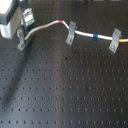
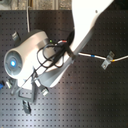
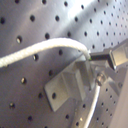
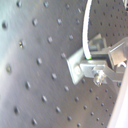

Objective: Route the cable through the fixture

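Observation:
The white cable (image 1: 47,26) runs from my gripper (image 1: 23,31) at the first exterior view's upper left, past its red band (image 1: 61,22), through a middle clip (image 1: 70,33), past a blue band (image 1: 96,36), to a right clip (image 1: 115,41). The grey fixture (image 1: 21,42) stands right under the gripper. In the first wrist view the cable (image 3: 35,51) arcs onto the top of the fixture (image 3: 67,85) beside a finger (image 3: 116,56). In the second wrist view the cable (image 4: 86,27) drops into the slotted top of the fixture (image 4: 80,67). The gripper looks shut on the cable.
All stands on a black perforated board (image 1: 65,90). In the second exterior view the white arm (image 2: 45,55) covers most of the scene; only a stretch of cable (image 2: 90,54) and one clip (image 2: 105,62) show at the second exterior view's right.

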Available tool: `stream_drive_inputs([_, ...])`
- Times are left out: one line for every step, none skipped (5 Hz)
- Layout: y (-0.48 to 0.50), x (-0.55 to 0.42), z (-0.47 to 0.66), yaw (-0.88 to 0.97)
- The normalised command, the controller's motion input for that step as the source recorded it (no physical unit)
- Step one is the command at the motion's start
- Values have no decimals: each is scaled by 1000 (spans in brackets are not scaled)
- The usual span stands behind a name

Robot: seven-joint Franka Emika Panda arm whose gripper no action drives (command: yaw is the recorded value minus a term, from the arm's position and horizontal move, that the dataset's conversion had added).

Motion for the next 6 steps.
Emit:
stream_drive_inputs([84, 87, -91, 191])
stream_drive_inputs([-16, 83, -72, 323])
stream_drive_inputs([-140, -37, -162, 337])
stream_drive_inputs([-225, -119, -239, 380])
stream_drive_inputs([-100, -80, -316, 263])
stream_drive_inputs([5, -9, -97, 197])
